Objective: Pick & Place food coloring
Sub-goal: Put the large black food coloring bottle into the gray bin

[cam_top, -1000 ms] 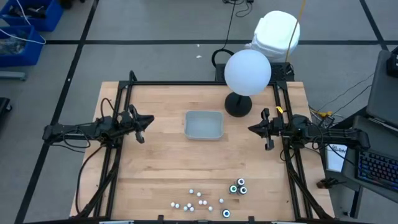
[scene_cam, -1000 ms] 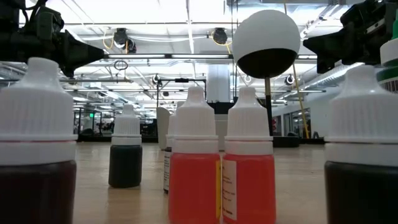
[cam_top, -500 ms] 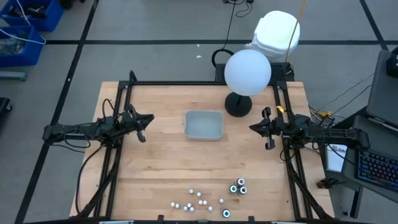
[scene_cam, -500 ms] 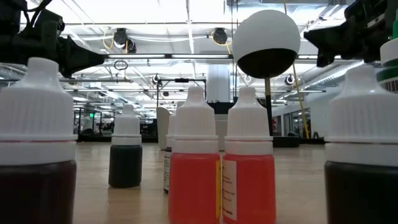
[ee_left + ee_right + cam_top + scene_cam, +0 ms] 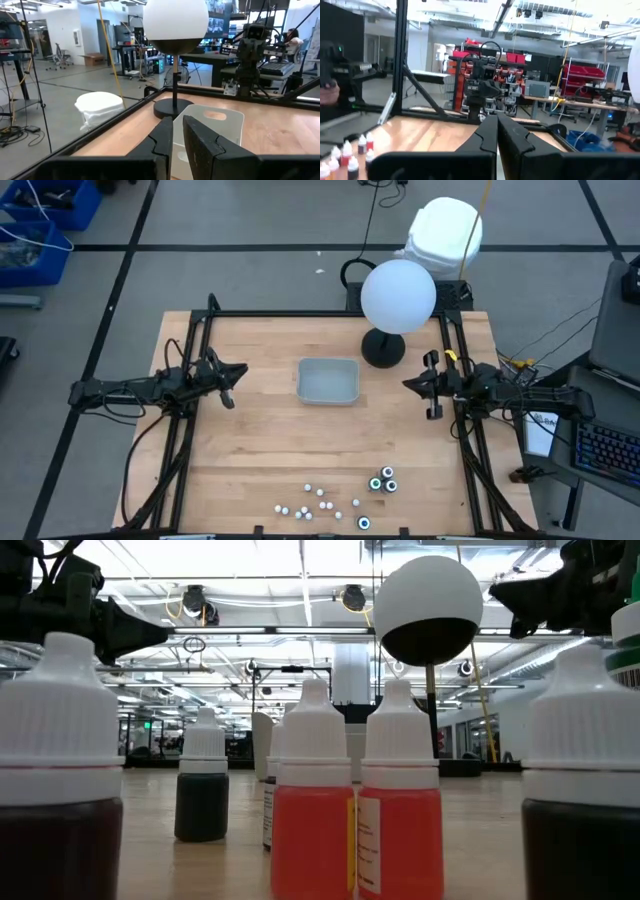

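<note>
High view, straight down: left gripper (image 5: 232, 377) at the left edge of the wooden table (image 5: 250, 450), matte black fingers drawn close with only a thin slit between them, gripping nothing, aimed toward the tray. Right gripper (image 5: 410, 386) at the right edge, fingers pressed flat together, nothing between them, aimed the opposite way toward the tray. Both well apart from the bottles.

Left wrist view: two blocky dark fingers (image 5: 202, 145), angular and dull, a slim gap between them; past them the pale grey tray (image 5: 220, 120), smooth plastic with rounded corners and an oval handle cut-out in its wall. Right wrist view: slim tapered fingers (image 5: 485, 135) meeting in a wedge, with a few small bottles off to one side on the wood.

Between the grippers, mid-table: same grey tray, rectangular, shallow, nothing visible inside. Just beside its far right corner: white globe (image 5: 398, 296), smooth and matte, on a thin rod over a round black base.

Along the near edge, well apart from tray and grippers: food coloring (image 5: 320, 502), a loose scatter of tiny white-capped bottles, plus a small cluster of dark teal-ringed ones to the right of them.

Low view: same bottles close up, ribbed white screw caps on squat cylinders, two filled orange-red with paper labels, others dark. Table of light wood strips, framed by black metal rails.
</note>
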You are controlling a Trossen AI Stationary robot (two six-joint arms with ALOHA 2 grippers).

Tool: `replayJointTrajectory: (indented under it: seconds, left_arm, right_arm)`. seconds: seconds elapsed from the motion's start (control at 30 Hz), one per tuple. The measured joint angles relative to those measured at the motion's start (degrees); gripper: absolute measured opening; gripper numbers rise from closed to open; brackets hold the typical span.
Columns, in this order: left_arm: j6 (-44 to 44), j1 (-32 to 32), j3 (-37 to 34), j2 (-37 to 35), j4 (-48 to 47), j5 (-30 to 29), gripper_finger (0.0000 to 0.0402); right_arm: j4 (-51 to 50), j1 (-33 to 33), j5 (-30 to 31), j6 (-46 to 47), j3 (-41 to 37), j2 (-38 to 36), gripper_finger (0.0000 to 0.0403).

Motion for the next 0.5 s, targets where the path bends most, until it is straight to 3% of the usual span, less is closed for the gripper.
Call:
replayJointTrajectory:
  seconds: [0.1, 0.2, 0.5]
  left_arm:
    - [0.00, -0.01, 0.00, -0.01, 0.37, 0.03, 0.0051]
    - [0.02, -0.01, 0.00, 0.00, 0.42, 0.19, 0.0051]
    - [0.04, 0.01, 0.00, 0.04, 0.38, 0.28, 0.0051]
  right_arm:
    - [-9.01, 1.71, 0.72, -2.92, 4.57, 0.52, 0.0000]
    - [-16.46, 6.39, 6.14, -4.92, 12.65, 2.29, 0.0000]
    - [-35.82, 29.63, 35.49, -9.43, 34.14, 20.29, 0.0000]
